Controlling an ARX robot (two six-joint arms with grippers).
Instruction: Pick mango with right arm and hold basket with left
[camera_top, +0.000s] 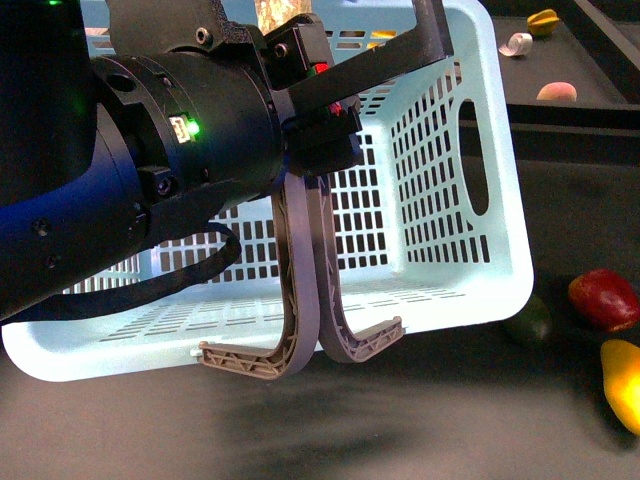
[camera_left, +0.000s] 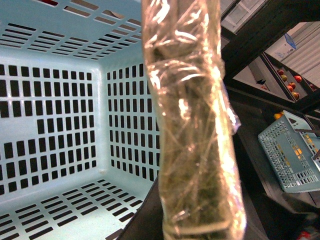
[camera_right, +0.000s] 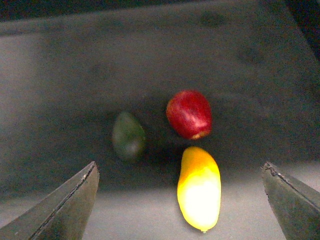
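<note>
Red fruit (camera_top: 603, 298) just beside dark green fruit (camera_top: 530, 322) on dark bench (camera_top: 400, 425), second slotted turquoise basket (camera_left: 286, 156) well apart.

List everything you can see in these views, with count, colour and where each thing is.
basket: 1, light turquoise, centre, ahead of the robot
left fingers: 2, grey-brown, hanging over the basket's near rim
mango: 1, yellow-orange, right of basket, nearest
red fruit: 1, red, just beyond mango
green fruit: 1, dark green, by basket's near right corner
small items: 3, yellow, white, pinkish, far right; too small to name
second basket: 1, turquoise, background of left wrist view
left arm: 1, black with green light, over basket's left side
right fingers: 2, dark, spread apart above mango
</note>
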